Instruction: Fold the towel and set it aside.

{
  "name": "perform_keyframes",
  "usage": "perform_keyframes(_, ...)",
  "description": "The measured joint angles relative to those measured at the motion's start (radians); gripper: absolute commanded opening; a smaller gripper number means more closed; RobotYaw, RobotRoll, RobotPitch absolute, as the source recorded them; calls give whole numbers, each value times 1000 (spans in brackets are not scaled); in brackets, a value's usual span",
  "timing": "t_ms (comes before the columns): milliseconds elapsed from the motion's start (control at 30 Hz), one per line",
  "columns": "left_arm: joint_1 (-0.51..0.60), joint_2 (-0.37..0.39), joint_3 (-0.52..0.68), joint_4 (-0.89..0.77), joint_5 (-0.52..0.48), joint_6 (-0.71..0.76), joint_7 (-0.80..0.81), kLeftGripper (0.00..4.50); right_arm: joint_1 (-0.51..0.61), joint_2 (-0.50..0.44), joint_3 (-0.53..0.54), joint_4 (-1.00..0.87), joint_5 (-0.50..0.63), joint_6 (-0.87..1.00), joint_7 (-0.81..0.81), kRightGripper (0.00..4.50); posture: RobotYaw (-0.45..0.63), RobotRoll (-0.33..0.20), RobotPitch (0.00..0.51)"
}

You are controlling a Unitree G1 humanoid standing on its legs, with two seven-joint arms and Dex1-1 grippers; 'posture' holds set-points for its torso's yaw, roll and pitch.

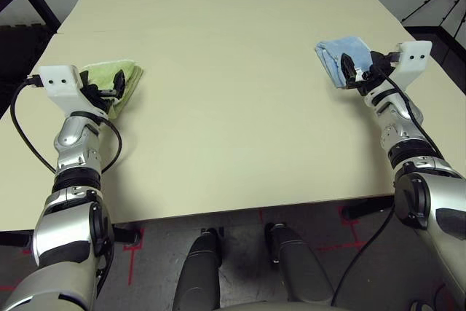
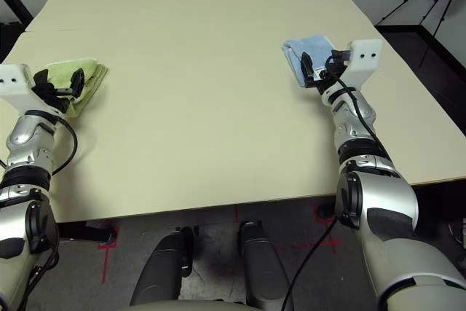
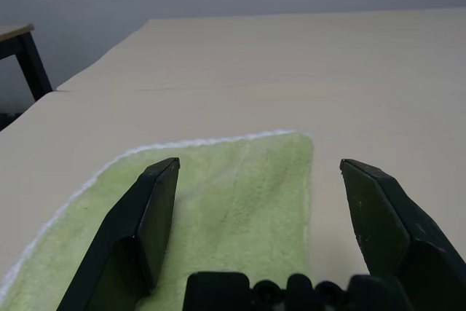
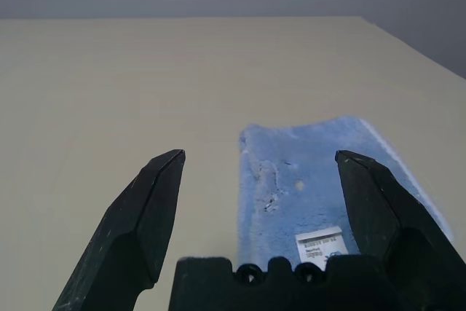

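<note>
Towel (image 1: 120, 80) lies folded near the desk (image 1: 233, 107) edge; we hover our left claw (image 3: 258, 202) spread over it, right claw (image 4: 266, 202) spread over the blue cloth (image 4: 320, 180).

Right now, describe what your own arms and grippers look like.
Both arms are silver metal with black joint rings. Each wrist carries a white box. The left gripper and right gripper each have two black, wedge-shaped fingers. Black cables loop along both arms.

towel (image 1: 116, 81) left on table (image 1: 233, 107); cloth (image 1: 336, 57) right
</note>
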Motion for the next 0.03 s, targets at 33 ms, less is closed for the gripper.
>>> perform_keyframes(33, 0, 0, 0, -1, 0, 0, -2, 4482, 0, 0, 0, 0, 0, 0, 1, 4500, -34, 0, 127)
